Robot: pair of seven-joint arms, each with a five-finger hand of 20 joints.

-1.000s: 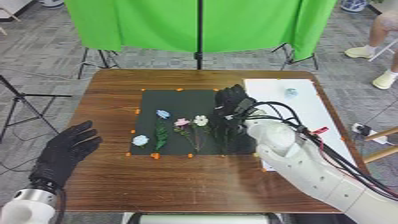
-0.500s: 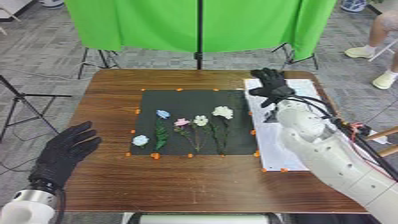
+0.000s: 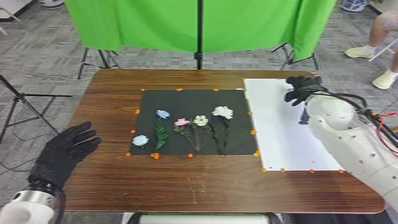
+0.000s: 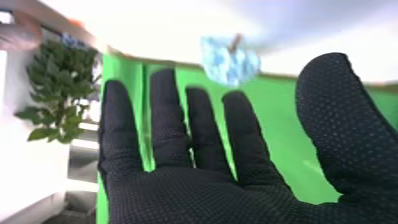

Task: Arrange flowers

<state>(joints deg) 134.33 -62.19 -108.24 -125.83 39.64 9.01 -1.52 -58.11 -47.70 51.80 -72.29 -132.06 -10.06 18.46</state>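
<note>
Petals of the pale blue ruffled flower (image 4: 229, 61) lie just beyond the fingertips of the right hand (image 3: 305, 90), nearest the finger beside the thumb and a little toward the gap between the two. The flower is against the white rectangular board (image 3: 284, 135), near the board's far end, where the black-gloved hand hovers. That hand holds nothing: its fingers are straight and spread, the thumb standing well away from them. A short brown stub shows on the flower's side away from the fingers, so its axis seems to run roughly outward, though blur leaves the exact angle uncertain. The right arm is clearly the nearer one; the left hand (image 3: 67, 150), empty and relaxed, is beside the table's left edge, well apart. Five other flowers are on the black square mat (image 3: 179, 100), the large white ruffled bloom (image 3: 223, 112) being closest to the board. Picking up seems the step in hand, and the closing thumb should meet the stub side; closing too early could nudge the flower away.
</note>
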